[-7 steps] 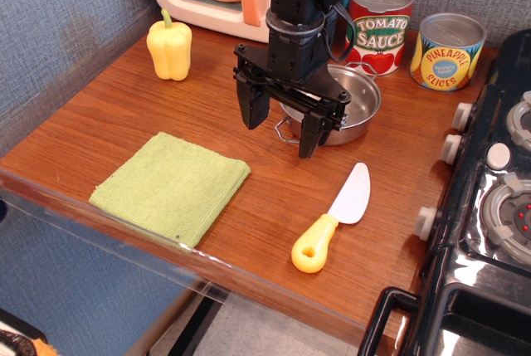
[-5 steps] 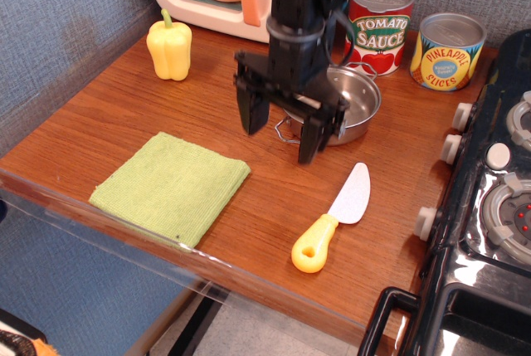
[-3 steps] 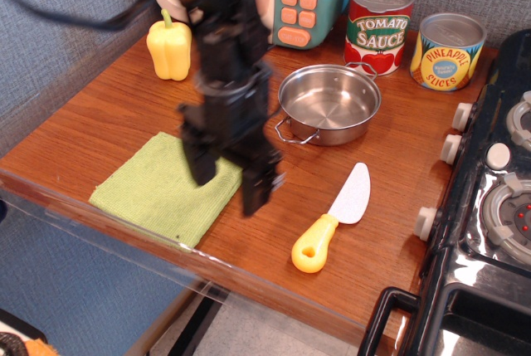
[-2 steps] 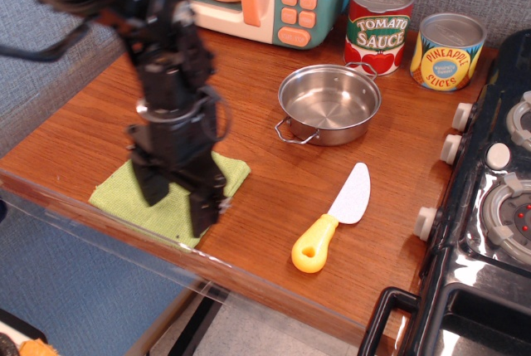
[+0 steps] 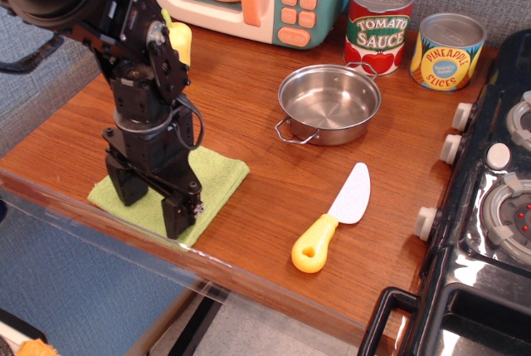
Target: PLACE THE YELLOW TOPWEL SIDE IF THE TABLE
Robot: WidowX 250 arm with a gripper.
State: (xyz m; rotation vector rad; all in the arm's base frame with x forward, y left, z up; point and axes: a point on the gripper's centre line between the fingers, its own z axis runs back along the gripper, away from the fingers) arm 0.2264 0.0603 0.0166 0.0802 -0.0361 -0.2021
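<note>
Beneath the gripper [image 5: 152, 198], spread wide and pointed down, the yellow towel [image 5: 214, 175] lies flat near the table [image 5: 274, 207] front edge; one edge should be pinched cleanly.

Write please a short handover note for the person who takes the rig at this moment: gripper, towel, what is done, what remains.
Gripper: open, jaws spread, down over the yellow towel, nothing gripped.
Yellow towel: flat and folded at the table's front left edge, mostly hidden under the gripper.
Done: arm positioned above the towel.
Left: close on the towel, lift it, set it at the side of the table.
</note>
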